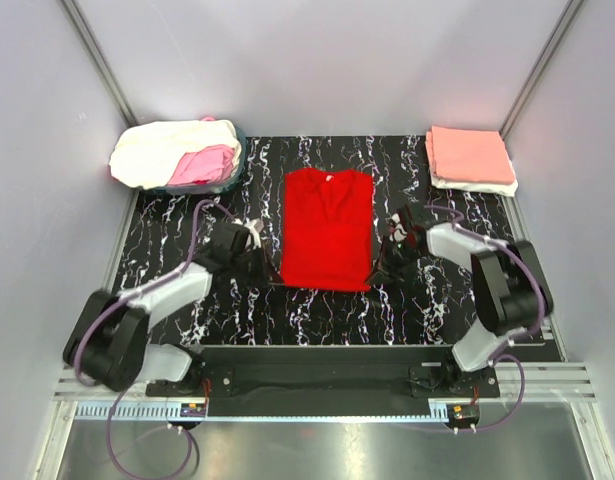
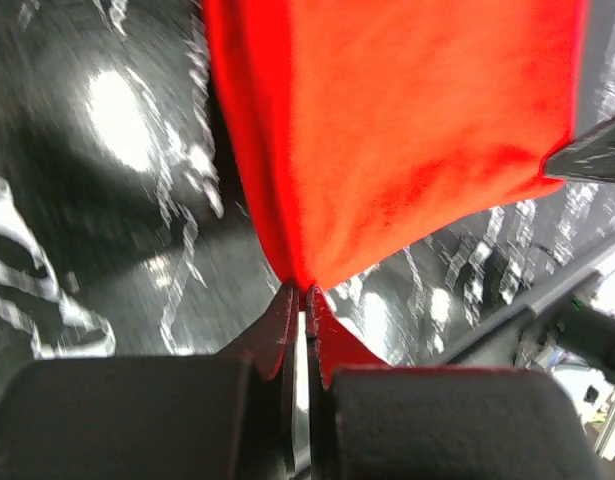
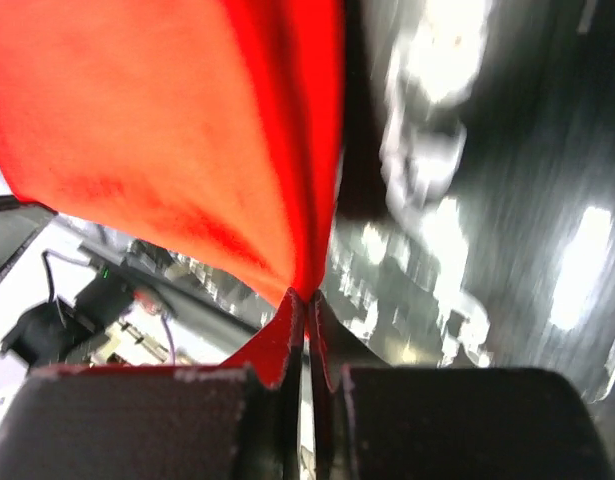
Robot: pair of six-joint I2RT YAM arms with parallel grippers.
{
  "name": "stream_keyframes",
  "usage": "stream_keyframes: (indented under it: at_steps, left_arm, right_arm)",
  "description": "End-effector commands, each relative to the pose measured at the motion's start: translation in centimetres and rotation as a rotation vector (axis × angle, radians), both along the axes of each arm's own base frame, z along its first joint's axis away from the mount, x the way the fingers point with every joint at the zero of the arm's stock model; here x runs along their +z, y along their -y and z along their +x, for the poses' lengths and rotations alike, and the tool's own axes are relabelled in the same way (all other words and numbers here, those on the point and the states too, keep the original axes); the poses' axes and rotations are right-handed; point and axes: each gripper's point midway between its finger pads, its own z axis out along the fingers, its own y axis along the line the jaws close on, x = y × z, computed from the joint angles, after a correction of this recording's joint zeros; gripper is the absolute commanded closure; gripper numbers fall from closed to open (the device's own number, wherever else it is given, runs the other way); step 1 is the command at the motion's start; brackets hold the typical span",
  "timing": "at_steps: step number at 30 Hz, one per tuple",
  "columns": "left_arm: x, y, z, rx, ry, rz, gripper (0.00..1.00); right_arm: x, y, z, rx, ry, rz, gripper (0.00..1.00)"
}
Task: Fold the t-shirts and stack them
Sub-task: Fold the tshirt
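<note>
Black marbled table (image 1: 317, 312): bright red t-shirt (image 1: 327, 232), sleeves folded in, long rectangle.

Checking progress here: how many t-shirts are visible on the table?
5. The red shirt is at centre; a cream-white shirt and a pink shirt are heaped far left; a salmon-pink shirt sits on a white shirt far right. Others may be hidden underneath.
</note>
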Motion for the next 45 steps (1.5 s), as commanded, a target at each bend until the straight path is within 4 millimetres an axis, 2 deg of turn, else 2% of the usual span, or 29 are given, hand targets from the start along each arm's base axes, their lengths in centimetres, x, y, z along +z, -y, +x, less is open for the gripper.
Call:
stream_keyframes:
  at_steps: [1,5,8,9,11,12,15,16,22,23,25,26,28,29,30,31,32,33,34,35,36,37,38,39,40,41,43,44,45]
  left_arm:
    - [2.3,-0.7,-2.4,-0.022,0.034,-0.001,1.0]
    - [3.9,-1.3,-5.3,-0.026,0.031,0.002,1.0]
    - [5.8,-1.5,-6.1,-0.012,0.056,-0.026,1.0]
    - [7.2,-1.5,-5.7,-0.005,0.092,-0.04,1.0]
    - [8.5,-1.6,-5.4,-0.004,0.109,-0.031,1.0]
    - [10.2,-1.2,-4.6,-0.003,0.139,-0.039,1.0]
    - [10.8,-1.9,-2.9,0.029,0.145,0.043,1.0]
    - [12.0,-1.6,-2.2,0.027,0.166,0.038,1.0]
    - [13.6,-0.7,1.0,0.024,0.179,0.048,1.0]
    - [14.6,-0.6,1.7,0.026,0.201,0.043,1.0]
    - [14.6,-0.7,3.2,0.037,0.192,0.051,1.0]
    - [16.1,-0.5,4.3,0.037,0.226,0.043,1.0]
    - [15.5,-0.9,6.4,0.056,0.201,0.07,1.0]
    - [14.6,-0.9,7.9,0.055,0.175,0.095,1.0]
    - [16.0,-1.1,9.9,0.074,0.207,0.094,1.0]
    - [16.2,-1.1,11.1,0.075,0.21,0.097,1.0]
    - [15.9,-1.2,12.2,0.071,0.201,0.109,1.0]
    - [15.9,-0.9,14.8,0.071,0.196,0.101,1.0]
    - [15.5,-0.8,16.0,0.067,0.183,0.099,1.0]
    - [12.9,-0.6,17.4,0.056,0.124,0.115,1.0]
    - [14.5,-0.3,19.5,0.055,0.164,0.083,1.0]
    - [13.6,-0.3,20.6,0.055,0.152,0.092,1.0]
    - [10.7,-0.2,22.1,0.055,0.095,0.108,1.0]
    - [9.9,-0.4,23.1,0.058,0.073,0.102,1.0]
    - [11.2,0.0,25.1,0.055,0.116,0.079,0.98]
    - [8.1,0.2,26.4,0.048,0.069,0.083,0.92]
    - [6.8,0.5,28.2,0.043,0.045,0.037,0.53]
    - [5.2,0.6,29.8,0.046,0.025,0.026,0.44]
    - [4.9,0.0,30.4,0.064,0.013,0.026,0.44]
  right_arm:
    - [3.3,-0.9,-2.1,-0.011,0.043,0.098,1.0]
    - [5.0,-0.5,-4.5,-0.035,0.061,0.124,1.0]
    - [6.8,-0.4,-5.3,-0.035,0.102,0.142,1.0]
    - [7.1,-0.3,-5.5,-0.032,0.097,0.135,1.0]
    - [8.1,-0.3,-5.1,-0.03,0.118,0.133,1.0]
    - [9.1,-0.3,-4.5,-0.032,0.139,0.127,1.0]
    - [10.6,0.1,-2.7,-0.044,0.187,0.08,1.0]
    - [10.8,0.2,-2.3,-0.045,0.196,0.064,1.0]
    - [12.6,0.5,1.3,-0.056,0.245,0.035,1.0]
    - [13.5,0.6,2.3,-0.062,0.269,0.04,1.0]
    - [13.4,0.6,3.5,-0.065,0.263,0.036,1.0]
    - [13.9,0.7,4.9,-0.071,0.273,0.038,1.0]
    - [14.0,0.7,6.4,-0.07,0.279,0.033,1.0]
    - [14.2,0.5,8.2,-0.074,0.286,0.033,1.0]
    - [14.2,0.9,9.3,-0.089,0.283,0.027,1.0]
    - [14.2,1.0,10.3,-0.095,0.283,0.026,1.0]
    - [15.8,0.9,12.3,-0.103,0.331,0.031,1.0]
    - [14.2,1.2,13.8,-0.12,0.288,0.02,1.0]
    - [14.0,1.3,15.1,-0.129,0.285,0.022,1.0]
    - [13.6,1.0,17.7,-0.135,0.29,0.028,1.0]
    - [13.1,1.0,18.5,-0.137,0.263,0.024,1.0]
    - [12.6,1.1,19.6,-0.143,0.246,0.018,1.0]
    - [11.7,0.7,21.8,-0.143,0.249,0.023,0.99]
    - [11.1,0.6,22.7,-0.152,0.232,0.026,0.95]
    - [10.4,0.6,23.6,-0.16,0.22,0.028,0.71]
    - [8.9,0.3,25.5,-0.164,0.213,0.034,0.49]
    - [7.2,0.8,26.1,-0.186,0.152,0.002,0.14]
    - [6.4,0.6,27.0,-0.187,0.148,0.011,0.04]
    - [6.4,0.2,27.5,-0.185,0.157,0.033,0.02]
